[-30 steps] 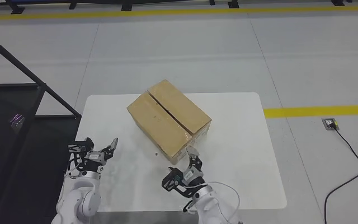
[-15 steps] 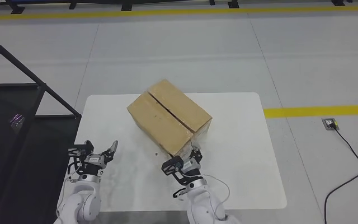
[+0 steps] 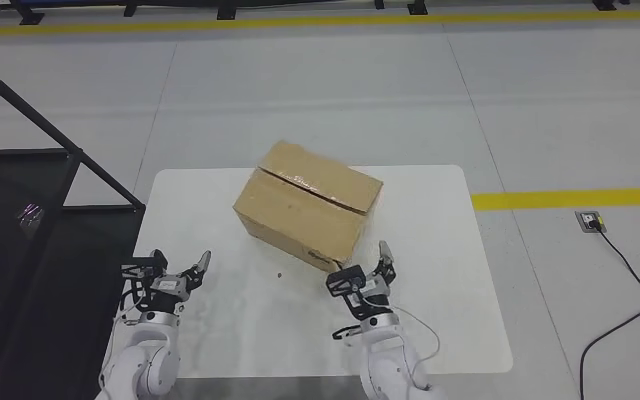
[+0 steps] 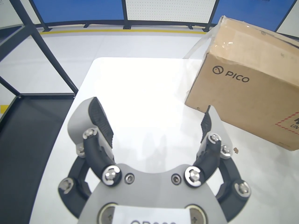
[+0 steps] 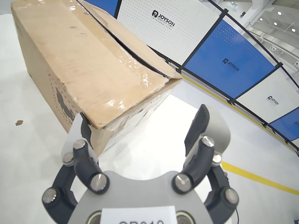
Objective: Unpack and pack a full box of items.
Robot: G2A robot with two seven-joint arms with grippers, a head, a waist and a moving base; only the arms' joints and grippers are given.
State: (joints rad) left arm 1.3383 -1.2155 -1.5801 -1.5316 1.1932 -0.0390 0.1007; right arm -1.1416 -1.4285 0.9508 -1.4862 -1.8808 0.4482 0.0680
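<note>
A brown cardboard box (image 3: pixel 308 205) with its taped top flaps down lies in the middle of the white table (image 3: pixel 440 300); the box (image 4: pixel 252 80) and the box (image 5: pixel 88 71) also appear in the wrist views. My right gripper (image 3: pixel 368 272) (image 5: pixel 142 124) is open at the box's near right corner, one finger touching the corner. My left gripper (image 3: pixel 170 268) (image 4: pixel 151 117) stands open over bare table near the front left edge, well apart from the box.
A small brown scrap (image 3: pixel 279 270) lies on the table before the box. A black rack (image 3: pixel 40 200) stands beside the table's left side. Bare table spreads to the right of the box and along the front.
The box has turned on the table, its near right corner swinging toward the right. My right gripper moved right with that corner. The left gripper stayed almost still.
</note>
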